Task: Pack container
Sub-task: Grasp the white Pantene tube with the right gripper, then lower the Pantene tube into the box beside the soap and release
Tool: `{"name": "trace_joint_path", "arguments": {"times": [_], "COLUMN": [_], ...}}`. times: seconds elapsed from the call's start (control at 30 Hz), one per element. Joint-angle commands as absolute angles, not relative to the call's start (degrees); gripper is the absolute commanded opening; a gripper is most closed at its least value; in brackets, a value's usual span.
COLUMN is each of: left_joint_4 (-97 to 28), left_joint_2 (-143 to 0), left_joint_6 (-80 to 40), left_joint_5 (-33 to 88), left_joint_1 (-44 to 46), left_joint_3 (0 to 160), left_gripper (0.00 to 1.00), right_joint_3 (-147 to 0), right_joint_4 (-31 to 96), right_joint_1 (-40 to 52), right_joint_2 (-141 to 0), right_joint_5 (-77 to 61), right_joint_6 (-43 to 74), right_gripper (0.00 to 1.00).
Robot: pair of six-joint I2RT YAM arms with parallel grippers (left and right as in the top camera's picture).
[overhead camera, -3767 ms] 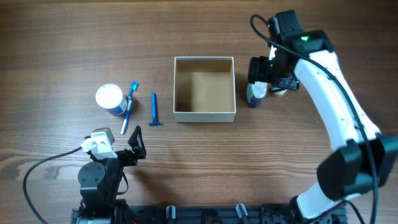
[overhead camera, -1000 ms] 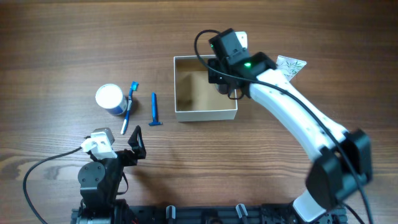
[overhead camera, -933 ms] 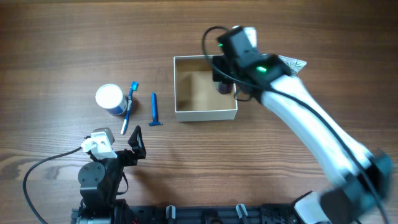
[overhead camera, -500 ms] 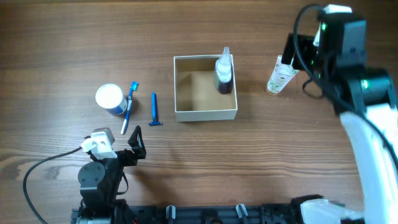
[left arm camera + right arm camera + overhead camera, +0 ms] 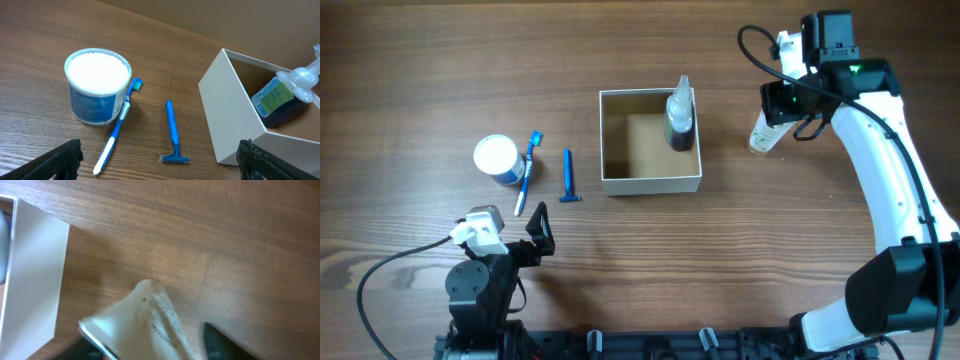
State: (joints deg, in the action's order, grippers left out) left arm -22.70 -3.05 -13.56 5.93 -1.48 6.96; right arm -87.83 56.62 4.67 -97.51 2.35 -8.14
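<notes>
The container (image 5: 650,184), a shallow white box with a tan inside, sits mid-table. A dark bottle with a white nozzle (image 5: 681,122) stands in its right side. It also shows in the left wrist view (image 5: 277,97), inside the container (image 5: 235,115). A white tube (image 5: 763,132) stands to the right of the box. My right gripper (image 5: 776,108) is open, with a finger on each side of the tube (image 5: 145,322). My left gripper (image 5: 537,228) is open and empty at the front left.
A blue jar with a white lid (image 5: 496,157), a blue and white toothbrush (image 5: 527,172) and a blue razor (image 5: 568,176) lie left of the container. The container's white wall (image 5: 35,275) is to the left of the tube in the right wrist view.
My right gripper carried the bottle from right of the container into it and let it go. It then swung right to the white tube. The left arm has not moved.
</notes>
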Motion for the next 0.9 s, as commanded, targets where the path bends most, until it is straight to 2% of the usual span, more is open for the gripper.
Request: {"name": "trace_joint_path", "arguments": {"times": [0.0,0.07,0.1,0.3,0.57,0.73,0.87], "left_joint_4": [-22.5,-22.5,-22.5,-22.5,-22.5,-22.5,-22.5], "left_joint_2": [-2.6,-2.6,-2.6,-2.6,-2.6,-2.6,-2.6], "left_joint_6": [-12.8,-12.8,-12.8,-12.8,-12.8,-12.8,-12.8], "left_joint_5": [6.6,6.6,6.6,6.6,6.6,6.6,6.6], "left_joint_1": [-1.8,-1.8,-1.8,-1.8,-1.8,-1.8,-1.8], "left_joint_3": [6.8,6.8,6.8,6.8,6.8,6.8,6.8], "left_gripper": [1.00,1.00,1.00,1.00,1.00,1.00,1.00], "right_joint_3": [-87.6,-87.7,-87.7,-88.6,-88.7,-88.6,-88.6], "right_joint_4": [56.9,57.4,57.8,60.6,62.8,62.4,58.8], "right_joint_1": [4.6,4.6,4.6,6.3,21.1,29.0,31.3], "right_joint_2": [-97.9,-97.4,-97.0,-86.3,-66.6,-67.9,-74.3], "right_joint_5": [1.4,1.6,1.6,-0.6,-1.7,-2.5,-2.4], "right_joint_6": [-2.8,-0.8,0.4,6.4,9.5,12.6,13.7], "right_gripper": [0.27,0.07,0.04,0.04,0.04,0.04,0.04]}}
